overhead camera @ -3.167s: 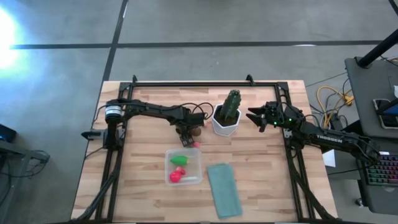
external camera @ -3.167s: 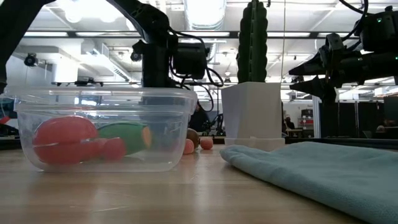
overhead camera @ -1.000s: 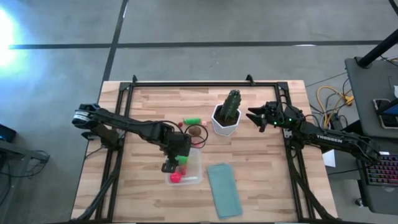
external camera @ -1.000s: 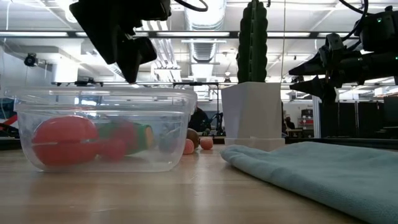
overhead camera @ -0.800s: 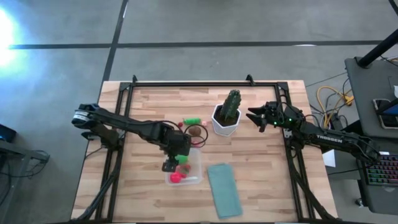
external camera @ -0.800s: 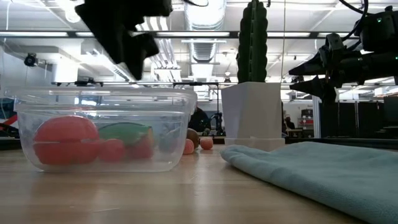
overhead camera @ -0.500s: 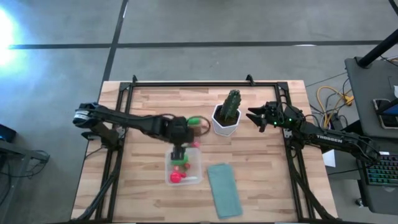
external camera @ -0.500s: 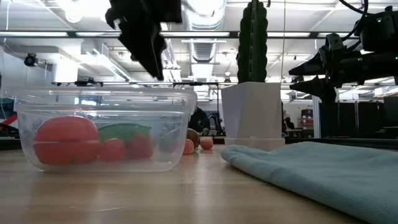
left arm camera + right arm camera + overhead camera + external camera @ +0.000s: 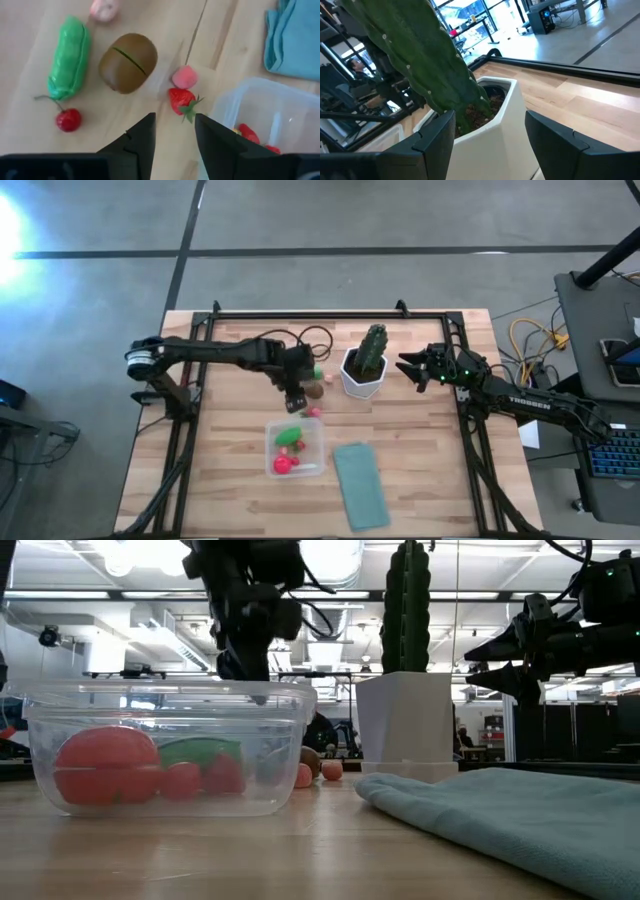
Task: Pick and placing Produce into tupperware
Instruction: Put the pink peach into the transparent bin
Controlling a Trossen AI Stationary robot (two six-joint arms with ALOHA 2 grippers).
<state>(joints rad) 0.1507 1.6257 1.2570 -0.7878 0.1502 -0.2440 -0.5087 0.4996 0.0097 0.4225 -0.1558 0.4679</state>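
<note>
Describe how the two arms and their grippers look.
Both arms are dark, slim and jointed. The left arm has a silver base joint and looped black cables. The right arm bears white lettering and green lights. Each gripper has two black fingers.

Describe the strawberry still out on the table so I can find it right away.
Start at the clear tupperware near the table's middle. Just outside its wall, on the side toward the cactus pot, lies the strawberry, below the open left gripper. It is the only red piece with green leaves; the pink ball beside it is plain, and the cherry has a stem.
</note>
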